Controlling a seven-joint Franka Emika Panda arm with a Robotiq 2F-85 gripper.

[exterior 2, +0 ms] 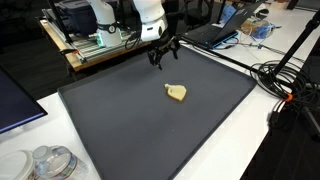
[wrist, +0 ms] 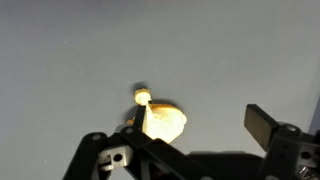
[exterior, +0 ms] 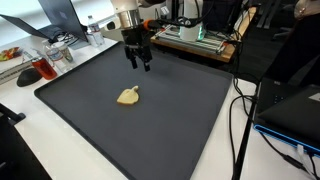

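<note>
Near the far edge of the bench (exterior: 40, 140), the claw (exterior: 139, 64) hangs with fingers apart and empty over a dark, matte, rectangular mat (exterior: 190, 120). At the mat's middle, well apart from the claw, lies a tan lump (exterior: 128, 96), rounded with a stubby knob, not yet touched or gripped.

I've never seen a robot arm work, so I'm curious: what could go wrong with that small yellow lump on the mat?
The yellow lump is small, low and uneven, so the open gripper might close off-centre and squeeze it out sideways. It lies flat on the dark mat, so going down too far could jab the mat. The gripper hangs well apart from the lump; a poorly aimed descent may miss it.
</note>
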